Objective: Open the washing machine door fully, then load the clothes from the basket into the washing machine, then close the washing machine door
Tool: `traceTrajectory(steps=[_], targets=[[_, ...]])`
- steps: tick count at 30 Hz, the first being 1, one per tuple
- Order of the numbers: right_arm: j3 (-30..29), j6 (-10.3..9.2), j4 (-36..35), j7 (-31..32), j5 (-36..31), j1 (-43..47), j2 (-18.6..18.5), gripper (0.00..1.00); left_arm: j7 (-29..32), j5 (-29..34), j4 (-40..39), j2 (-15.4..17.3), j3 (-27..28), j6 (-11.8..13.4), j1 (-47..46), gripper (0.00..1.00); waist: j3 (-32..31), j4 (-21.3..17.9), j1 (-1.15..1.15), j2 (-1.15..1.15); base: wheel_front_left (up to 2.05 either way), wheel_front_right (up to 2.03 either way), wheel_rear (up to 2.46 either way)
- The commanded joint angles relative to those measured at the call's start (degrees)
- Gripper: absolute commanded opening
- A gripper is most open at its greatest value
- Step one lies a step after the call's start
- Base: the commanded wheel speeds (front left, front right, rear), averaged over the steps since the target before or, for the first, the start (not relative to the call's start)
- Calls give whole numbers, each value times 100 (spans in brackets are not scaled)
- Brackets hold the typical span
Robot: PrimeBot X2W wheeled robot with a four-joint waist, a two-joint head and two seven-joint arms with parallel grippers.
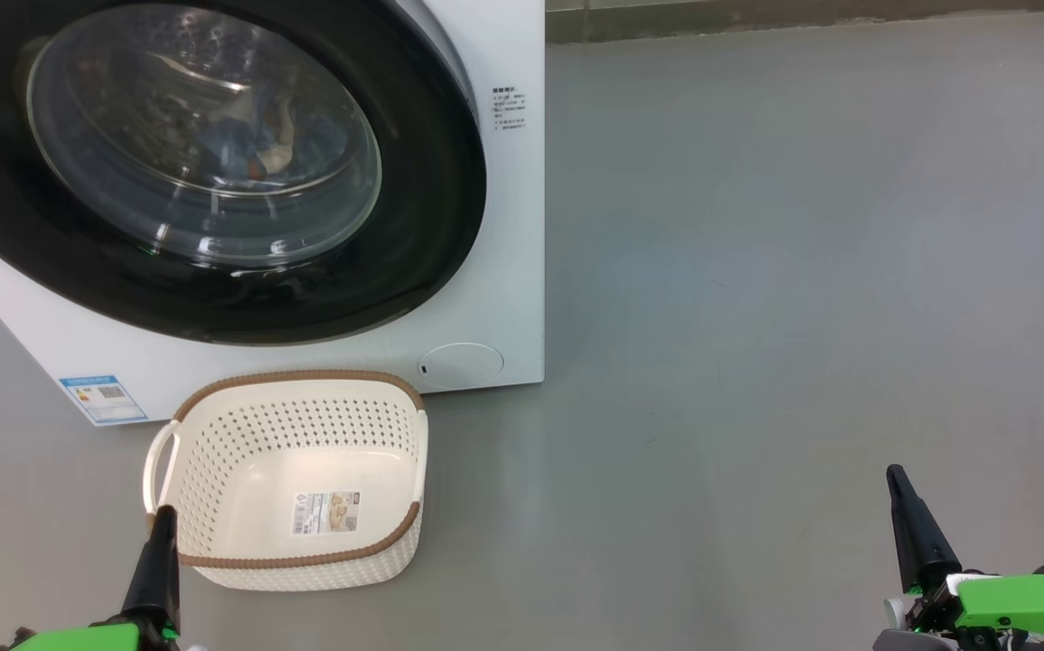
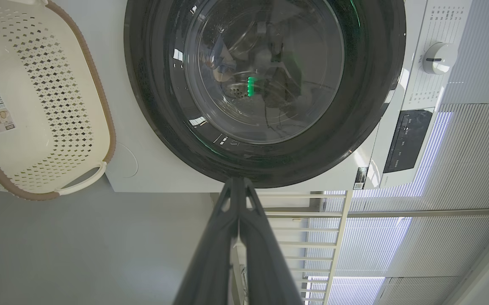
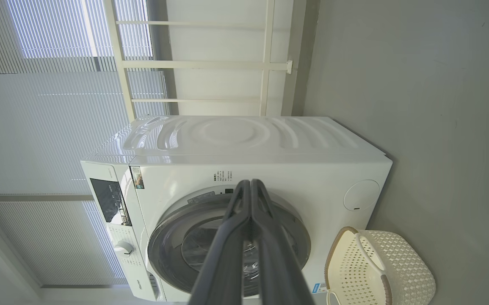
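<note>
Basket [image 1: 323, 434] just beside left claw [image 1: 164, 517]; right claw [image 1: 895, 476] well apart; both pinched together, nothing held

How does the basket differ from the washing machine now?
The basket is small and low; the washing machine is far bigger. The basket is open-topped and empty; the washing machine has its door shut, with clothes inside. Both are whitish and stand on the floor.

the washing machine door [image 1: 431, 226] is cut off by the head view's top and left edges. behind its glass the clothes [image 1: 255, 145] show only as a dim blue and pale blur among reflections. print on the label [image 1: 326, 512] in the basket [image 1: 296, 425] is too small to read.
</note>
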Motion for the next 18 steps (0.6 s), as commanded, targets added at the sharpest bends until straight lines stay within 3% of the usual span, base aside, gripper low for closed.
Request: traceTrajectory(steps=[1, 18], targets=[[137, 9, -137, 45, 29, -233, -73, 0, 39, -20, -102, 95, 194, -60, -222, 0, 0, 0, 0, 0, 0, 0, 0], [137, 9, -137, 45, 30, -233, -73, 0, 41, -18, -102, 94, 196, -60, -222, 0, 0, 0, 0, 0, 0, 0, 0]])
